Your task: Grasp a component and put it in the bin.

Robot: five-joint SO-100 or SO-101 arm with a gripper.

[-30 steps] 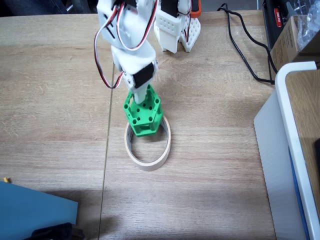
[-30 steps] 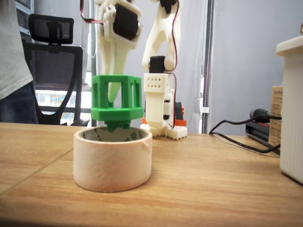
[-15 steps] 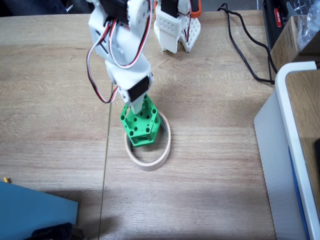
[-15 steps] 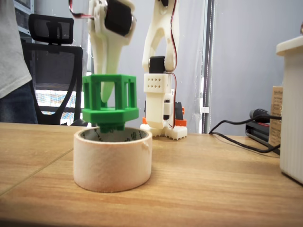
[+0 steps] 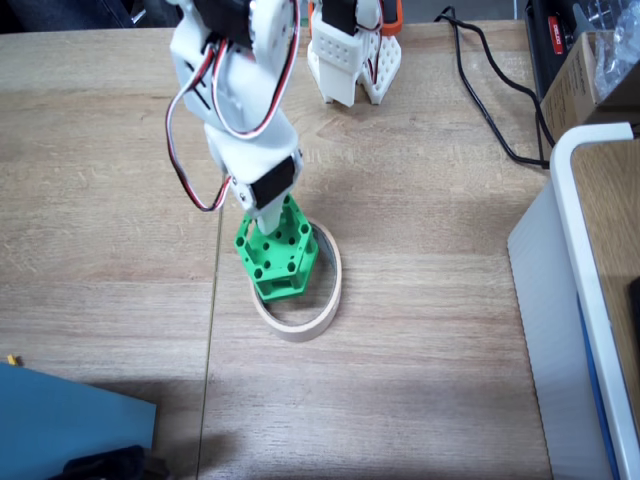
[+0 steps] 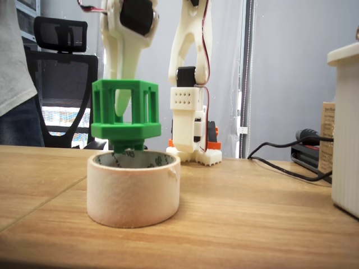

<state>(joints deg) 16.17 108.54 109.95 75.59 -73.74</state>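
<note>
While pincer (image 6: pixel 124 109) grips component (image 5: pixel 277 256) | component hangs below pincer, above bin (image 6: pixel 133 195)

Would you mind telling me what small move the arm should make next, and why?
Probably shift slightly right in the low fixed view, then lower: the green hexagonal block, held by the end effector, hangs above the masking tape ring but overhangs its left wall.

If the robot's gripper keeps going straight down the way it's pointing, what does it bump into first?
Probably the tape ring. The gripper points down, holding the green block just above the ring. The block hangs over the ring's left rim in the view from above, so its lower edge may catch the rim before reaching the table inside.
</note>
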